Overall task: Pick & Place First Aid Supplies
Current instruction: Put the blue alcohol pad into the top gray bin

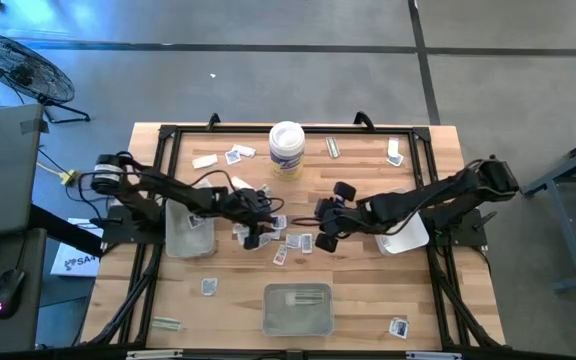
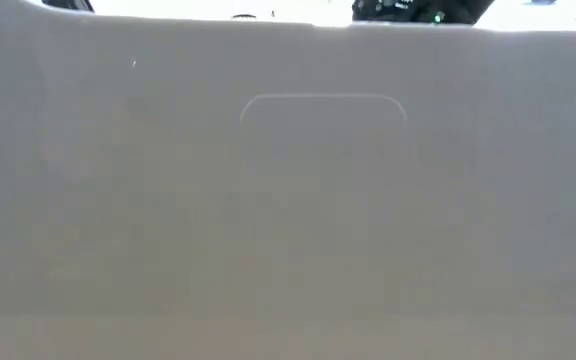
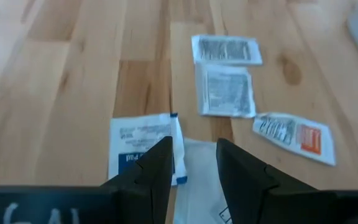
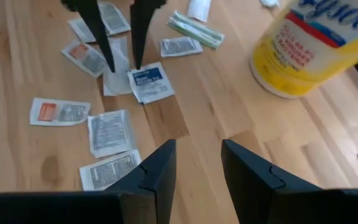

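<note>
Wooden table point(image 1: 368, 300) carries scattered first aid packets point(image 1: 286, 246), most clustered between the left gripper point(image 1: 260, 234) and right gripper point(image 1: 323, 233). White tub point(image 1: 286, 148) stands beyond both grippers. Grey tray point(image 1: 297, 308) lies on the near side of them, another tray point(image 1: 189, 232) under the left arm. Stray packets lie near table edges.

The tub point(image 4: 309, 46) with the yellow label shows blue letters reading "ysol". The print on the small packets point(image 3: 143, 149) is not readable.
</note>
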Tool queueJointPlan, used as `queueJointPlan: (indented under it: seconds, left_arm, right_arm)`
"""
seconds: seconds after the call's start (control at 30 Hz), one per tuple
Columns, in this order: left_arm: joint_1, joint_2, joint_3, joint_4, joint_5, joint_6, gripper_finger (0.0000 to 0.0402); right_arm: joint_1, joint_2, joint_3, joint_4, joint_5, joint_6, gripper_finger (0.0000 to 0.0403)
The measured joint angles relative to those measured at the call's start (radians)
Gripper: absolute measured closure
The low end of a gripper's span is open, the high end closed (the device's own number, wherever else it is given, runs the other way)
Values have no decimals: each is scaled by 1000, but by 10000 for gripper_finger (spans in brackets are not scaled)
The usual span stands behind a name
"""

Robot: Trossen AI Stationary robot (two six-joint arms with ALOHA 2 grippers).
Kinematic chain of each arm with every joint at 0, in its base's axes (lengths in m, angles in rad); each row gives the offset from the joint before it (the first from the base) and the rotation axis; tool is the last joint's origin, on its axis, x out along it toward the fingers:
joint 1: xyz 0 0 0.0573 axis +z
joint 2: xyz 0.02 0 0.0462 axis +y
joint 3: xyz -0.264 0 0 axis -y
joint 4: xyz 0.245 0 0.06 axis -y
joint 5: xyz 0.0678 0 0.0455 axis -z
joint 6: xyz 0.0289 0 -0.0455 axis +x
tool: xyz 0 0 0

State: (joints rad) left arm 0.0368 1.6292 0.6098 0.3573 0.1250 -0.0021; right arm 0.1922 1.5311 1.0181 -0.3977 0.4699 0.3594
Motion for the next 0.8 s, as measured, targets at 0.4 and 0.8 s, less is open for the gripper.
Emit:
queueJointPlan:
  seconds: [0.4, 0.8]
  left_arm:
    - [2, 88, 0, 54, -45, 0, 280]
    - [2, 102, 1, 69, -92, -6, 329]
  right_arm:
    - [-2, 0, -54, 99, -3, -1, 281]
    - [-2, 0, -53, 113, -2, -1, 281]
